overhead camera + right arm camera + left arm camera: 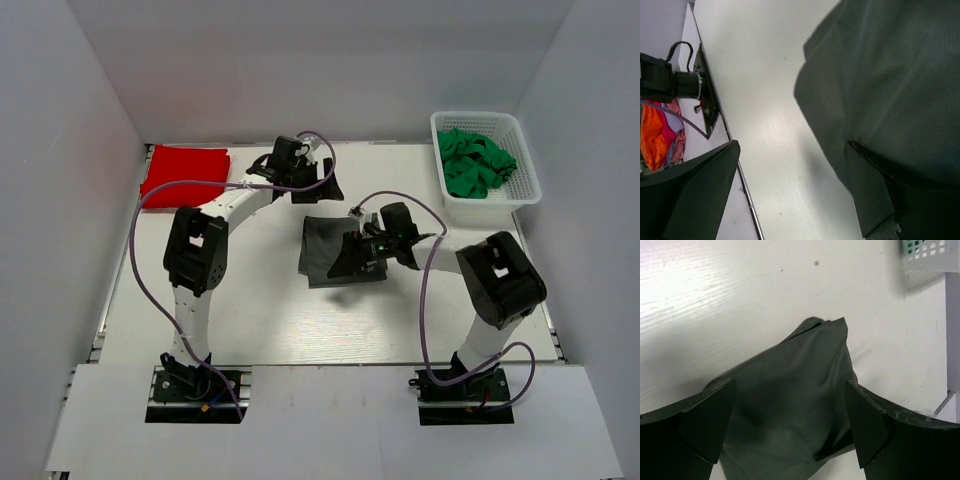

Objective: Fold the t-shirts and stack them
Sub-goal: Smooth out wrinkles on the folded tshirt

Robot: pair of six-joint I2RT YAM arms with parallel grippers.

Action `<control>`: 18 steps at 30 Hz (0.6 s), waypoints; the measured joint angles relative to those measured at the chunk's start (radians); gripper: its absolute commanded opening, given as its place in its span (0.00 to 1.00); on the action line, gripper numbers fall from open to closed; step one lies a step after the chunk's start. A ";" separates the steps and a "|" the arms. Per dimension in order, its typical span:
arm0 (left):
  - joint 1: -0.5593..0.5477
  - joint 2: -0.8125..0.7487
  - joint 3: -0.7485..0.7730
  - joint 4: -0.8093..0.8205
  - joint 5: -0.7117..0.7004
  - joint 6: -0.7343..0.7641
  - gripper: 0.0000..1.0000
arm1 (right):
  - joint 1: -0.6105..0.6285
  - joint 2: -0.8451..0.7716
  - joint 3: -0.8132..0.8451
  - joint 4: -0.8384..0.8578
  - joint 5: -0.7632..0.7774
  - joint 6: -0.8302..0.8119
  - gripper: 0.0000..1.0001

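Observation:
The dark charcoal grey t-shirt (328, 250) lies folded in the middle of the table. The red t-shirt (186, 170) lies folded at the far left corner. My left gripper (328, 188) hovers just beyond the grey shirt's far edge. In the left wrist view it (790, 390) is open, with grey cloth (790, 395) between and below its fingers. My right gripper (352, 255) is over the shirt's right side. In the right wrist view it (792, 147) is open, with one finger (875, 190) over the grey cloth (890, 75) and the other over bare table.
A white basket (526, 186) holding green cloth (476, 162) stands at the far right; its corner shows in the left wrist view (932, 262). The table's edge rail (742, 192) shows in the right wrist view. White walls enclose the table.

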 measured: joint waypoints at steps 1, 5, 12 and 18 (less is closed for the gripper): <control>0.000 -0.006 -0.005 -0.011 -0.005 -0.002 1.00 | 0.000 -0.025 0.003 -0.015 0.006 -0.002 0.90; 0.001 -0.090 -0.125 -0.021 -0.034 -0.019 1.00 | 0.000 -0.194 0.014 -0.062 0.060 -0.005 0.90; 0.001 -0.287 -0.340 -0.087 -0.132 -0.065 0.97 | -0.016 -0.521 0.027 -0.109 0.320 0.003 0.90; -0.008 -0.283 -0.408 -0.106 -0.174 -0.087 0.89 | -0.055 -0.638 0.025 -0.209 0.507 0.027 0.90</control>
